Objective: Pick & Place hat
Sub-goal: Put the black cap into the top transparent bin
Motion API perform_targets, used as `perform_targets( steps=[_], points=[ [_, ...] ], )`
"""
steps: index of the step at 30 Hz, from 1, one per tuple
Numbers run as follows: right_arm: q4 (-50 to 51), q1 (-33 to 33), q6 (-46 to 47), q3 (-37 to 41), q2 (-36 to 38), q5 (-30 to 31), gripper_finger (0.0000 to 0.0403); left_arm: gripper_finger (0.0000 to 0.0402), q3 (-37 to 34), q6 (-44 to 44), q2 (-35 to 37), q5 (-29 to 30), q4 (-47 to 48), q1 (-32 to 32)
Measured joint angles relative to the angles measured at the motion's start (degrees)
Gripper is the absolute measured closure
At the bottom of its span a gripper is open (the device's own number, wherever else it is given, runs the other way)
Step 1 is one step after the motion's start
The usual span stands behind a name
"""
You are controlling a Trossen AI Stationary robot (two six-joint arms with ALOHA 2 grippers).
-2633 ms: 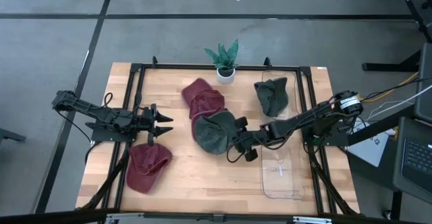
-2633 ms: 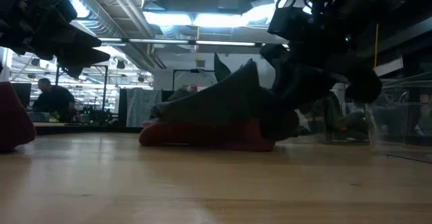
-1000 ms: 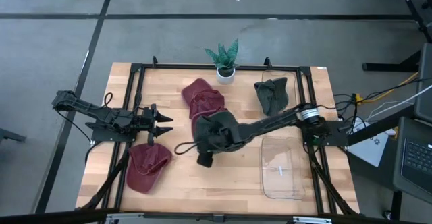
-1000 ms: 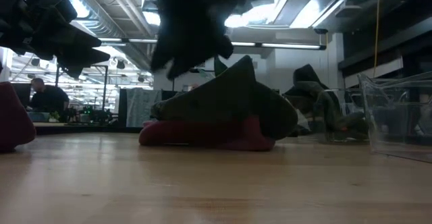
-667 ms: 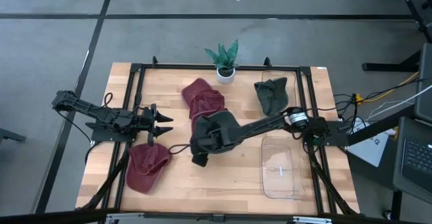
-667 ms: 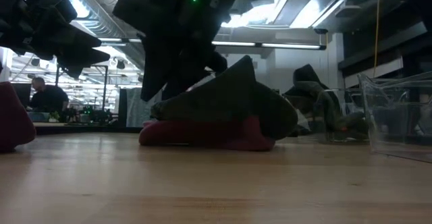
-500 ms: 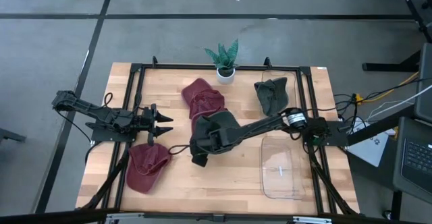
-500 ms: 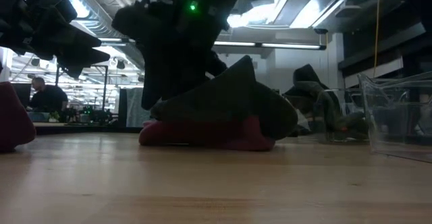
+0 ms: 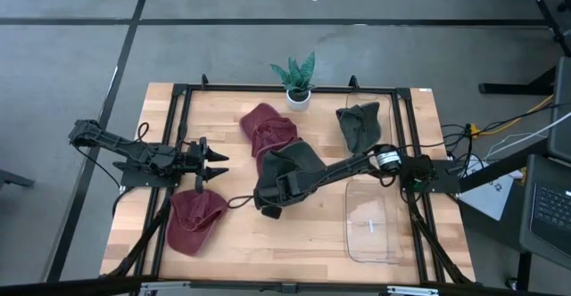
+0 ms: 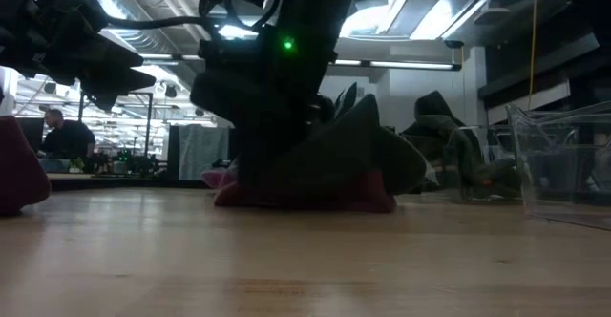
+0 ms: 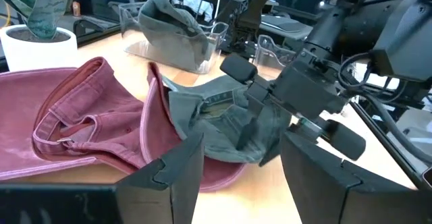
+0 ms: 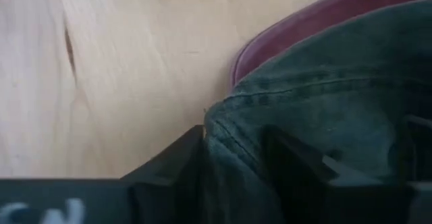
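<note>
The green hat lies near the middle of the table, draped over the edge of a maroon hat that extends toward the potted plant. The right gripper reaches across from the right side and sits at the hat's near-left rim; in the right wrist view the green hat's stitched edge runs between the two fingers, which stand at a narrow gap straddling the fabric. Whether the grip is fully made cannot be told. The hat therefore lies directly ahead of and between the jaws, its rim crossing them. The left gripper waits part open near the table's left edge, above a second maroon hat, farther from the green hat. A clear tray lies to the right, a likely drop point.
</note>
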State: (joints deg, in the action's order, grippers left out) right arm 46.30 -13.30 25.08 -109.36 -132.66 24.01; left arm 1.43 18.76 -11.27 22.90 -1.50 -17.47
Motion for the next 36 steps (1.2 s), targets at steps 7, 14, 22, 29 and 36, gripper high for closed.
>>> perform_targets(
  steps=[7, 14, 22, 29, 36],
  points=[
    [0.36, 0.02, -0.26, 0.00, 0.11, -1.48, 0.0382, 0.0212, 0.00, 0.00, 0.02, 0.00, 0.00, 0.02],
    [2.73, 0.02, -0.28, -2.15, 0.12, -4.27, 0.0384, 0.0210, 0.00, 0.00, 0.00, 0.00, 0.00, 0.02],
    [9.78, 0.40, -2.99, -10.65, 0.13, -4.24, 0.0392, 0.0210, 0.00, 0.00, 0.00, 0.00, 0.00, 0.00],
    [12.88, 1.00, -3.28, -18.56, 0.15, -4.24, 0.0396, 0.0212, 0.00, 0.00, 0.01, 0.00, 0.00, 0.01],
    [14.47, 1.31, -5.51, -25.73, 0.47, -4.09, 0.0396, 0.0212, 0.00, 0.00, 0.01, 0.00, 0.01, 0.00]
  ],
)
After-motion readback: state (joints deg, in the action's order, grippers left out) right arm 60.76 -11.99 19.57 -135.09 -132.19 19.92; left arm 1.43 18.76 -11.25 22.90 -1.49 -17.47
